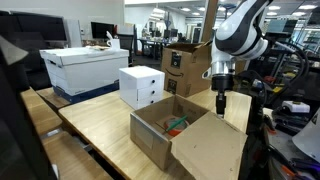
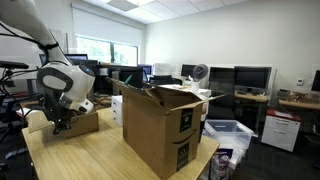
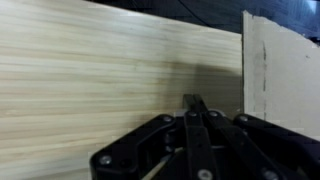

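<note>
My gripper [image 1: 220, 102] hangs over the wooden table [image 1: 95, 115], just behind an open cardboard box [image 1: 160, 128] with green and orange items [image 1: 177, 125] inside. In the wrist view the fingers [image 3: 195, 103] are pressed together with nothing between them, above bare wood, and a cardboard flap [image 3: 282, 70] lies at the right. In an exterior view the gripper [image 2: 60, 122] sits beside the low open box [image 2: 82, 122]. It touches nothing.
A small white drawer box [image 1: 141, 85] stands on the table, and a large white box [image 1: 85, 68] stands beside the table. A tall cardboard box [image 1: 184, 68] is behind; it looms large in an exterior view [image 2: 160, 125]. Desks and monitors fill the office behind.
</note>
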You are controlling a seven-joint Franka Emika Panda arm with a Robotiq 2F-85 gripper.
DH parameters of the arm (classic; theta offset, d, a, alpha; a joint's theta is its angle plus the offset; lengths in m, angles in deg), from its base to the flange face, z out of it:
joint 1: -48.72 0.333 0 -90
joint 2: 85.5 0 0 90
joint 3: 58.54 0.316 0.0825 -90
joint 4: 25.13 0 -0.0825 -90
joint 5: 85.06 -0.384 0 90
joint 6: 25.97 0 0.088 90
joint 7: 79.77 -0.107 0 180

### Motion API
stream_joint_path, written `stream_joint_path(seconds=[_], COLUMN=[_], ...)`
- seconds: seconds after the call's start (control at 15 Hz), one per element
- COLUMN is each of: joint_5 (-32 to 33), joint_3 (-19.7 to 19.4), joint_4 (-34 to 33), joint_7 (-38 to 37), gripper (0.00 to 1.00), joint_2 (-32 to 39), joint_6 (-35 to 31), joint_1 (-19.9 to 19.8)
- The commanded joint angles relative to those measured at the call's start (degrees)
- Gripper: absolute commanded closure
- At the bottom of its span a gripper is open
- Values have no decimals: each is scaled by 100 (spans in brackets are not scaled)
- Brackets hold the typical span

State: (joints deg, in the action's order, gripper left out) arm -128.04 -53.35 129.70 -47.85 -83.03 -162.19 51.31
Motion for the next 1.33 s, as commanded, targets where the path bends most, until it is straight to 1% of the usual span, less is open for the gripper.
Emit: stream_joint_path(seconds=[0.0, 0.33, 0.87, 1.07, 1.13, 1.2, 1.27], joint_5=[-216, -188, -127, -8, 13, 15, 16], joint_3=[14, -42, -207, -339, -428, -460, -528], joint_4=[-1, -78, -234, -446, -578, -612, -711], joint_7=[148, 117, 37, 57, 88, 87, 81], gripper=[98, 98, 98, 98, 98, 98, 98], joint_2=[-148, -276, -433, -335, -301, -290, -276], joint_6=[267, 594, 930, 1483, 1857, 1959, 2219], joint_1=[33, 3, -29, -95, -147, -158, -193])
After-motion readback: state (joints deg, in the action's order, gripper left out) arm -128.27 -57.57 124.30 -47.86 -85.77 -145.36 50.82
